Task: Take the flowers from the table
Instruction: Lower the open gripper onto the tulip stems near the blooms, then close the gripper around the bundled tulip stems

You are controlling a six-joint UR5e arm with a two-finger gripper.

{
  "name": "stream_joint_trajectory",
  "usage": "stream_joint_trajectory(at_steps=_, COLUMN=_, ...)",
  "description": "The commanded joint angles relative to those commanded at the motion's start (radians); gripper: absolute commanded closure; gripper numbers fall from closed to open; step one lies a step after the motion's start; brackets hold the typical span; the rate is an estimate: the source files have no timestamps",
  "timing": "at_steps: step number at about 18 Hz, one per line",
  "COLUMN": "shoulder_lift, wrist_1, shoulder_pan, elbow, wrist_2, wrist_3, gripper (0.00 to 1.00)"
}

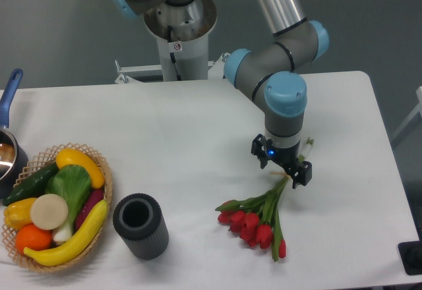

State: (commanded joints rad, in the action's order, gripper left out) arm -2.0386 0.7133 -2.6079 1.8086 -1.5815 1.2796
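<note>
The flowers (254, 221), a bunch of red tulips with green stems, lie on the white table (184, 132) at the front right. Their heads point to the front left and the stem ends reach back right past the gripper. My gripper (282, 166) points straight down over the stems near their tied end. Its two black fingers stand apart, one on each side of the stems, so the gripper looks open. The stems under the gripper are partly hidden.
A dark grey ribbed cylindrical cup (140, 225) stands left of the flowers. A wicker basket (105, 178) of fruit and vegetables sits at the front left. A pot with a blue handle (10, 92) is at the left edge. The robot base (178, 33) is at the back.
</note>
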Motion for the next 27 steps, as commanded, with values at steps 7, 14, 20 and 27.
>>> stream_joint_trajectory(at_steps=7, shoulder_lift=-0.057, wrist_1=0.000, shoulder_pan=0.031, elbow=-0.058, wrist_2=-0.006, wrist_3=-0.037, gripper=0.00)
stream_joint_trajectory(at_steps=14, shoulder_lift=-0.101, wrist_1=-0.028, shoulder_pan=0.051, elbow=-0.100, wrist_2=-0.035, wrist_3=-0.080, gripper=0.22)
stream_joint_trajectory(at_steps=20, shoulder_lift=-0.112, wrist_1=-0.028, shoulder_pan=0.077, elbow=-0.106, wrist_2=-0.143, wrist_3=-0.100, gripper=0.74)
stream_joint_trajectory(at_steps=27, shoulder_lift=-0.107, wrist_1=-0.034, shoulder_pan=0.080, elbow=-0.126, wrist_2=-0.101, wrist_3=-0.178, gripper=1.00)
